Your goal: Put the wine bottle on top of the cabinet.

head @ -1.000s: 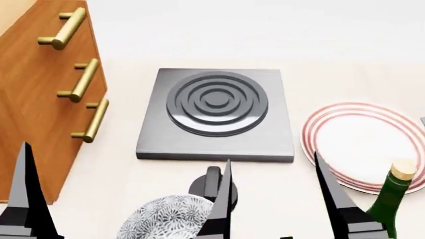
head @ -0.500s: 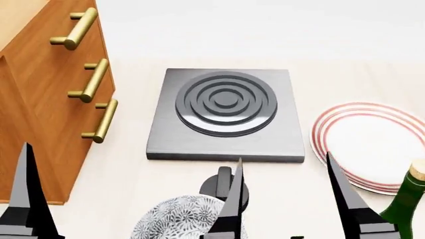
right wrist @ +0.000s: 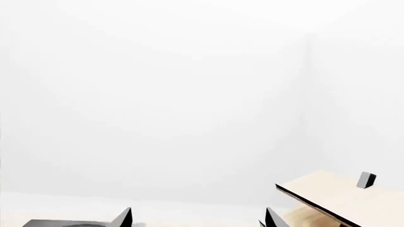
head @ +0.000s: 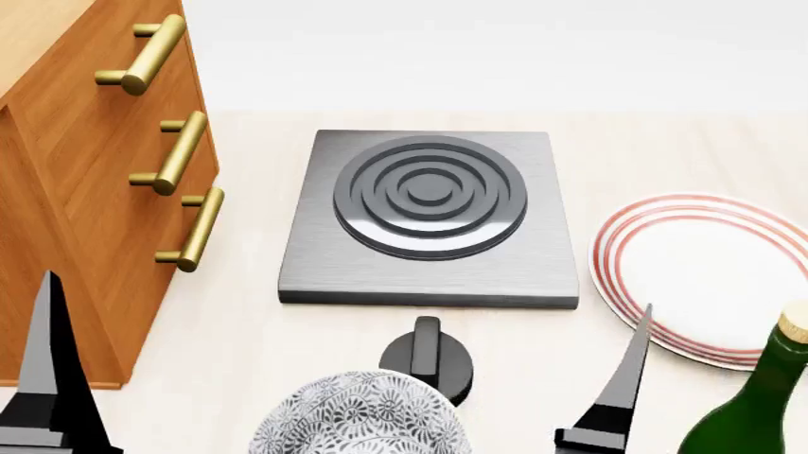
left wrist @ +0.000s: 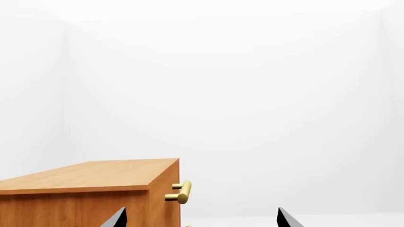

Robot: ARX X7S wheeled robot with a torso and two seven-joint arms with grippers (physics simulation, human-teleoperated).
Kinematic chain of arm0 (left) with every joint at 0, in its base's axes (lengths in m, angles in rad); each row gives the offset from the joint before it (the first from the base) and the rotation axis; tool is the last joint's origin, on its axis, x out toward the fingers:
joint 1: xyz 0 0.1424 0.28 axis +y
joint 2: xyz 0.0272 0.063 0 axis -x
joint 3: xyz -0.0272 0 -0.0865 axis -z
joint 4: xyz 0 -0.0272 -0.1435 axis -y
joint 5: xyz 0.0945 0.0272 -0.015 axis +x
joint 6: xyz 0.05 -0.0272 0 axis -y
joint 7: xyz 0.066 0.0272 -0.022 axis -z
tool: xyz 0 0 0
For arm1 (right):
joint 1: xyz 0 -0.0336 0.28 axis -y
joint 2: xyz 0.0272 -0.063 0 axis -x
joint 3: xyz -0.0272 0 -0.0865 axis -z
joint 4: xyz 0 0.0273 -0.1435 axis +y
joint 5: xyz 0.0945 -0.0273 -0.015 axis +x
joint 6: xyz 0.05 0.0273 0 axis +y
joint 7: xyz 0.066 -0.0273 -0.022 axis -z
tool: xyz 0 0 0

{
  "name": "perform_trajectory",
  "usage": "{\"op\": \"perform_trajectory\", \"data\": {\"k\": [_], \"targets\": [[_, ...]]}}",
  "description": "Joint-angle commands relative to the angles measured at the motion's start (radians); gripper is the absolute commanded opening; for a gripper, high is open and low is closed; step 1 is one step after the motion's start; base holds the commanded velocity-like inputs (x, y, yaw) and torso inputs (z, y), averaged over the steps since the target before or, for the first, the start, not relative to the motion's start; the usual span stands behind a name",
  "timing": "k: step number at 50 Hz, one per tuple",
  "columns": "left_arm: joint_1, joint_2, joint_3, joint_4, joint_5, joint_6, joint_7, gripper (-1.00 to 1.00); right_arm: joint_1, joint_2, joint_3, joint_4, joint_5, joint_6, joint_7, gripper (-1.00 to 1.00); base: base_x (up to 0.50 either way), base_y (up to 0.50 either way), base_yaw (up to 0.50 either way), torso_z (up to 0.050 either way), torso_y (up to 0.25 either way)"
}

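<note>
The wine bottle (head: pixel 758 407), dark green with a tan cork, stands at the lower right edge of the head view, beside the striped plate. The cabinet (head: pixel 76 189), orange-brown with brass bar handles, fills the left side; its flat top (left wrist: pixel 94 175) shows in the left wrist view. My right gripper (right wrist: pixel 197 218) is open and holds nothing; one of its fingers (head: pixel 619 388) rises just left of the bottle without touching it. My left gripper (left wrist: pixel 200 220) is open too, with one of its fingers (head: pixel 48 378) in front of the cabinet.
A grey hob plate (head: pixel 430 218) with raised rings lies in the middle. A red-rimmed white plate (head: pixel 694 274) lies to its right. A patterned bowl (head: pixel 360 416) and a black knob (head: pixel 430 359) are near the front. A pale wooden rack (right wrist: pixel 341 201) shows in the right wrist view.
The view swung left a second ago, then held. My right gripper has shifted: its outer finger has left the head view, and more of the bottle shows.
</note>
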Motion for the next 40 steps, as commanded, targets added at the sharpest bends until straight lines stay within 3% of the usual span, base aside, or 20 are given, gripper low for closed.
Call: {"op": "perform_trajectory", "data": {"k": [1, 40], "targets": [[-0.003, 0.019, -0.022, 0.005, -0.023, 0.019, 0.044, 1.00, -0.048, -0.010, 0.132, 0.039, 0.011, -0.029, -0.016, 1.00, 0.00, 0.00, 0.00, 0.000, 0.000], [-0.035, -0.008, 0.007, 0.007, -0.042, 0.036, 0.011, 1.00, 0.158, 0.000, 0.116, 0.376, 0.053, -0.090, -0.040, 1.00, 0.00, 0.00, 0.00, 0.000, 0.000]]}}
